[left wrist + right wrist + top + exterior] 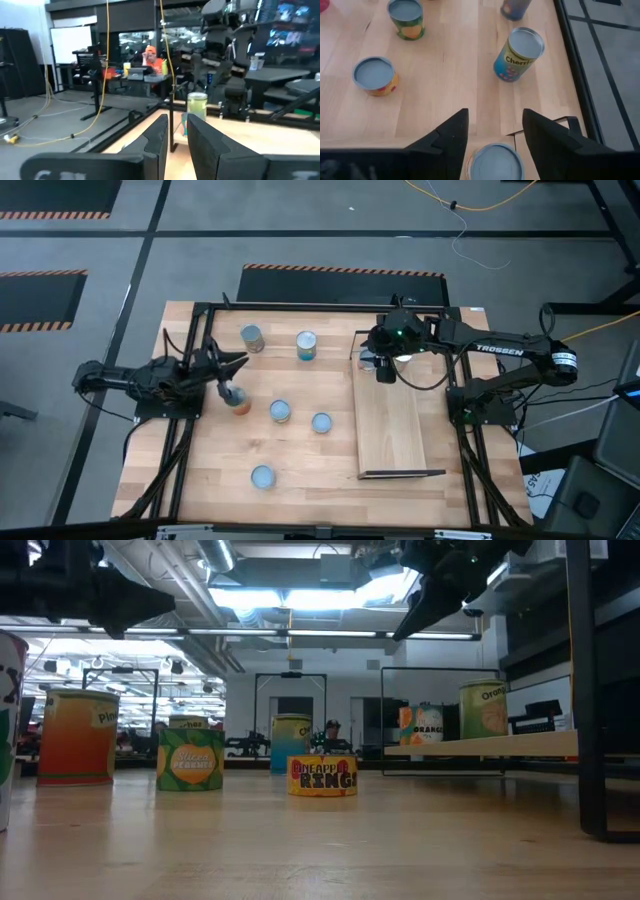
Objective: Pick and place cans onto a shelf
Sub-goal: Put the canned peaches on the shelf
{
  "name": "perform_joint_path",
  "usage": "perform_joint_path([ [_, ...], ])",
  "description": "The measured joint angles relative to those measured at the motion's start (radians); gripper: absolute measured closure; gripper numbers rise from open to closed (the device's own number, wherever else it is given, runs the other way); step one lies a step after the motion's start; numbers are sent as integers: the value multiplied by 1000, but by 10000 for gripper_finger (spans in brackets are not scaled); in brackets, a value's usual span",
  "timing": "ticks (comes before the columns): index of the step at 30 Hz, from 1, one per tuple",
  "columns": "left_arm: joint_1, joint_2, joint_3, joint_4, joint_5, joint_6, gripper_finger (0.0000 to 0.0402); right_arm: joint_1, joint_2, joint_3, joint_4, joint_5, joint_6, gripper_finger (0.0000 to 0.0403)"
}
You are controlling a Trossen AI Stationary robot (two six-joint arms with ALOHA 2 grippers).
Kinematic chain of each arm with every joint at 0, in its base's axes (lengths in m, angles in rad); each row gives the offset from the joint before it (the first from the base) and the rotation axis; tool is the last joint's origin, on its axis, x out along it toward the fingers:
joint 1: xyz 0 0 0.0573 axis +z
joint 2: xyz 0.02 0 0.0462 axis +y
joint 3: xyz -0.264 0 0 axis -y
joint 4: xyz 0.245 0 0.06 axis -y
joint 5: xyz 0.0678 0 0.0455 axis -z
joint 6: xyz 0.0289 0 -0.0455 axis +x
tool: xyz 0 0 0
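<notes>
Several cans stand upright on the planked table: two at the far side [252, 338] [306, 345], an orange-red one [237, 398] and three nearer ones, such as [280, 411]. The pale shelf [392, 435] lies at the right. Two cans [428, 724] [483, 708] stand on it in the low view. My right gripper [495, 132] hangs open above the shelf's far end, over a can [495, 162], with a finger on either side and clear of it. My left gripper [177, 142] points level across the table beside the orange-red can, narrowly open with nothing between its fingers.
Dark metal frames [402, 474] stand at the shelf's short ends, and black rails [180, 470] run along the table's left and right sides. Bare shelf board lies nearer than my right gripper. A person sits in the room beyond the table [150, 57].
</notes>
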Motion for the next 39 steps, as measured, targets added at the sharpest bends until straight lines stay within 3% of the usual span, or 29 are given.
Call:
perform_joint_path([
  [6,53,140,86,-30,-29,2,337,0,0,0,0,0,0,212],
  [14,169,332,280,-281,-12,-8,337,0,0,0,0,0,0,212],
  [21,290,498,423,-515,69,-33,337,0,0,0,0,0,0,212],
  [28,403,626,434,-565,157,-33,337,0,0,0,0,-9,0,212],
  [39,548,761,434,-579,213,26,337,0,0,0,0,-10,0,212],
])
